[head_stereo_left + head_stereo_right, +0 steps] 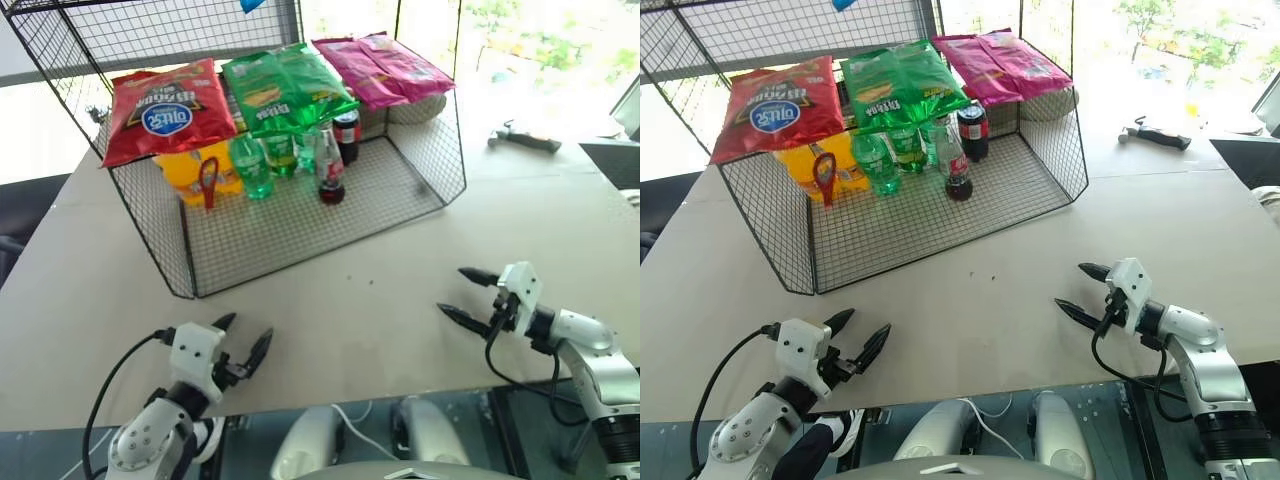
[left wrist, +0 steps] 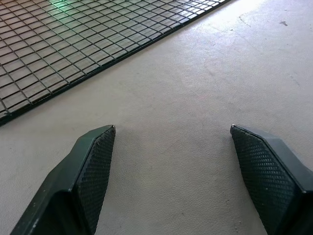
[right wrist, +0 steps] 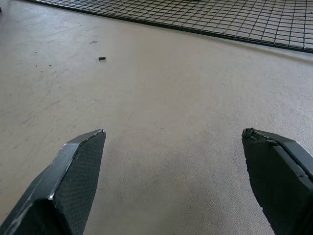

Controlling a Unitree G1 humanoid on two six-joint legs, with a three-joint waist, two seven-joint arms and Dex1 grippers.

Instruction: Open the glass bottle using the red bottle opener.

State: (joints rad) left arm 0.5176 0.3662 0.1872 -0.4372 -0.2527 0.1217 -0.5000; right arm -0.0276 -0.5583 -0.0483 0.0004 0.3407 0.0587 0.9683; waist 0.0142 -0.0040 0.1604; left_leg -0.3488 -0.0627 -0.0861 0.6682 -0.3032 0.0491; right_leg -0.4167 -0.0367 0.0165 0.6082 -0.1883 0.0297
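Glass bottle (image 1: 330, 170) upright on wire rack (image 1: 300, 225), well beyond both pincers; probably rigid, slick, breakable, so best gripped round the labelled body. Red bottle opener (image 1: 208, 182) hanging farther left. Left pincer (image 1: 246, 341) and right pincer (image 1: 462, 294) spread wide, empty, over table (image 1: 350, 310).
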